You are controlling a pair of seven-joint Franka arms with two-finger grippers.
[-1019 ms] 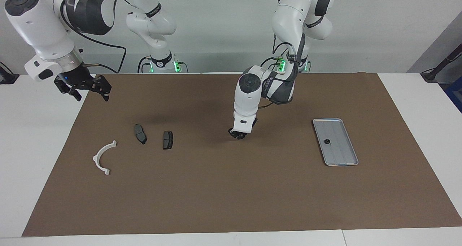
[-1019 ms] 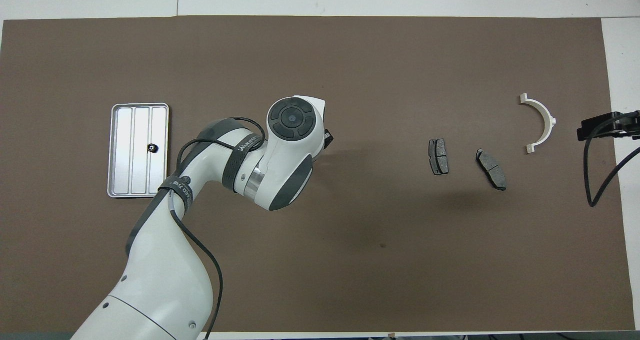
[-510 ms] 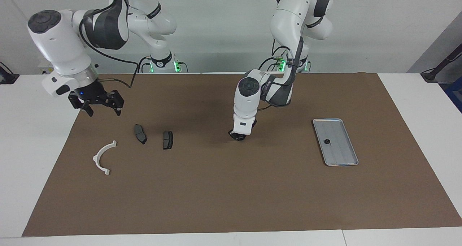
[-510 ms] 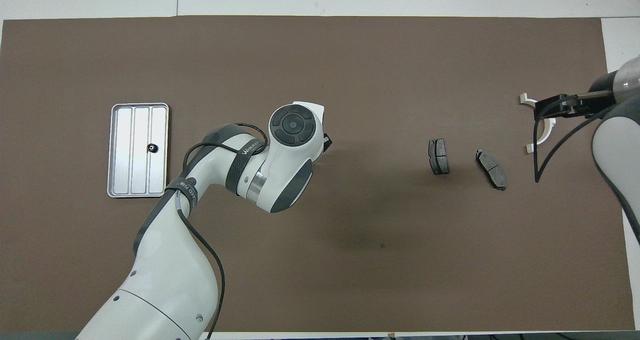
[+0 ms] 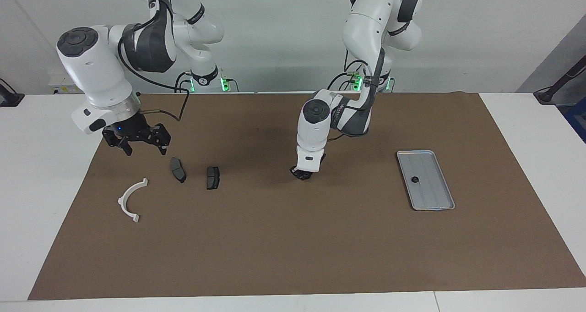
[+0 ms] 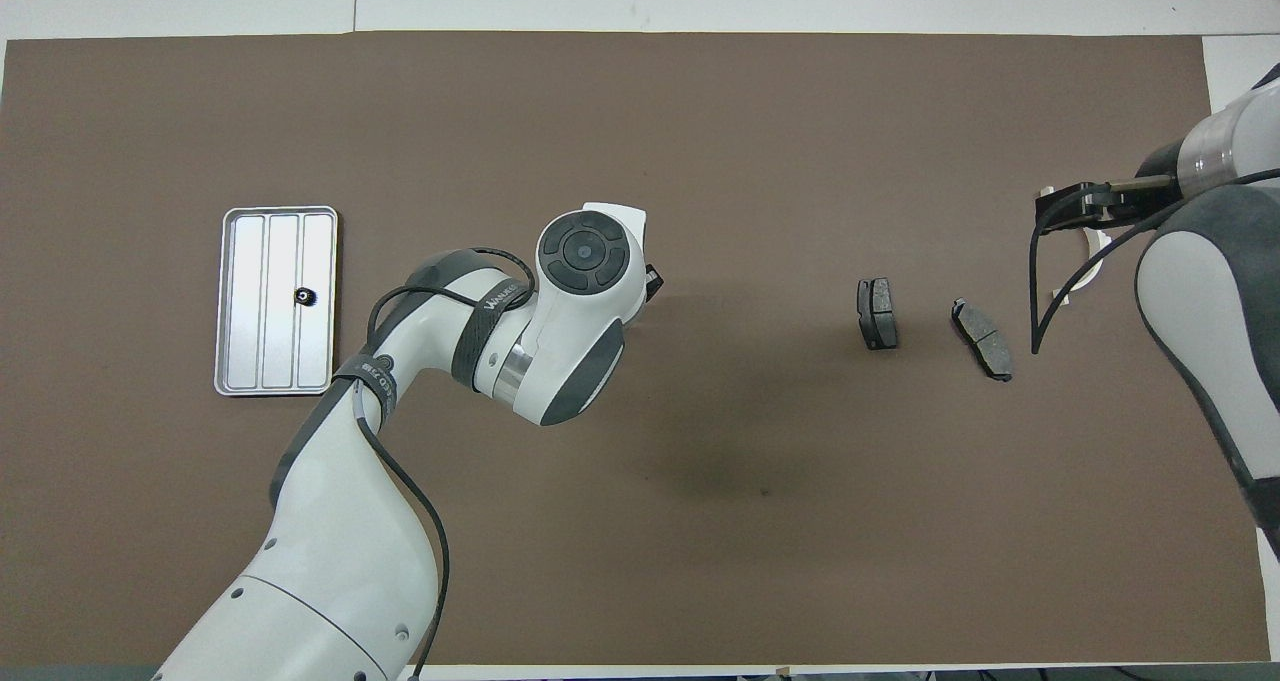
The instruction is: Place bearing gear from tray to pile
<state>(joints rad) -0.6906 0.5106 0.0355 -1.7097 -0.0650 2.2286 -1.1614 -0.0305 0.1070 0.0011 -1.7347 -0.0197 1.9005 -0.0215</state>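
- Brown matting (image 5: 293, 238) covers the white table, with both Franka arms based at the robots' end and a pale wall above them.
- Of the arms, the right one has swung in from its end of the table over the last second, and its right gripper (image 5: 143, 145) now hangs with fingers spread wide and empty over the mat, high above the pile; the overhead view shows it partly covering the bracket.
- Meanwhile the left gripper (image 5: 302, 173) stays low over the middle of the mat, nearly unmoved; its fingertips look drawn close together, but I cannot tell whether they hold anything.
- At the left arm's end lies the tray (image 5: 446, 202), ridged and silver-grey.
- Toward the right arm's end sits the pile: a white half-ring bracket (image 5: 130, 201) and two dark plates (image 5: 177, 169) side by side, unshifted.
- Smallest of all, a dark bearing gear (image 5: 415, 179) rests in the tray, well apart from both grippers.
- Judging by this, the right arm's approach suggests a reach for the pile, though it has grasped nothing yet.
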